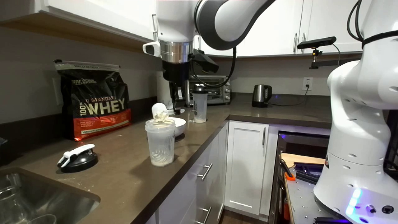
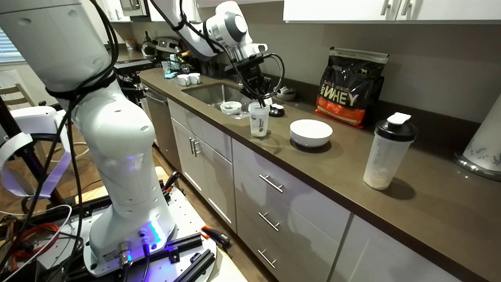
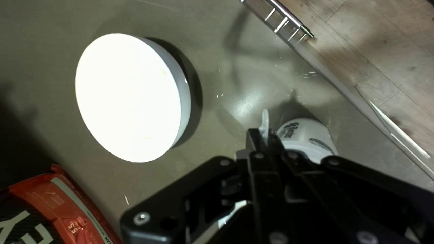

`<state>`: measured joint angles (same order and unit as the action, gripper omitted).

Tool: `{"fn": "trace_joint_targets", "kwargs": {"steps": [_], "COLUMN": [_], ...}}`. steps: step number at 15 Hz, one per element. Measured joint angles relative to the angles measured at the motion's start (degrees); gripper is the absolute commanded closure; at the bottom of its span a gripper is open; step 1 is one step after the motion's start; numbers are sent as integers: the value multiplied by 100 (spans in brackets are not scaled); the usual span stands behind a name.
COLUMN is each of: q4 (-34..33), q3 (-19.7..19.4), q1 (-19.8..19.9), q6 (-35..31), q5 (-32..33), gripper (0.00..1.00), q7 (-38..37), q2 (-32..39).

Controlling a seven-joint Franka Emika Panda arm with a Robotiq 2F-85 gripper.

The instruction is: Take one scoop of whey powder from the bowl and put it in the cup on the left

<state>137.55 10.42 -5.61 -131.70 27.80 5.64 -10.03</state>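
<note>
My gripper [image 1: 177, 111] is shut on the handle of the scoop [image 1: 159, 107], whose round pale head leans over on its side above the cup [image 1: 160, 146]. Clumped powder [image 1: 161, 116] shows at the scoop's mouth, right at the rim of the cup. The cup is clear, upright and without a lid, with some powder at its bottom. In the wrist view the thin handle end [image 3: 265, 118] sticks out between the fingertips, and the scoop's head is hidden behind the gripper. The white bowl [image 2: 311, 133] stands beside the cup; glare washes out its inside in the wrist view.
A lidded shaker [image 2: 389, 152] with powder in it stands past the bowl. The whey bag [image 1: 96, 99] leans near the wall. A black lid [image 1: 77, 160] lies by the sink [image 1: 90, 199]. The counter's front edge runs close to the cup.
</note>
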Motion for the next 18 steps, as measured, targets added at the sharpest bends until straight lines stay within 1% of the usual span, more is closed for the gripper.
{"fn": "trace_joint_targets", "kwargs": {"steps": [13,18], "q4": [3,10], "q3": [76,79], "q1": [-4,-19], "q6": [-11,-11], "q5": [30,151], "gripper": [99,99], "q7": [-54,-63], "q2": [96,101]}}
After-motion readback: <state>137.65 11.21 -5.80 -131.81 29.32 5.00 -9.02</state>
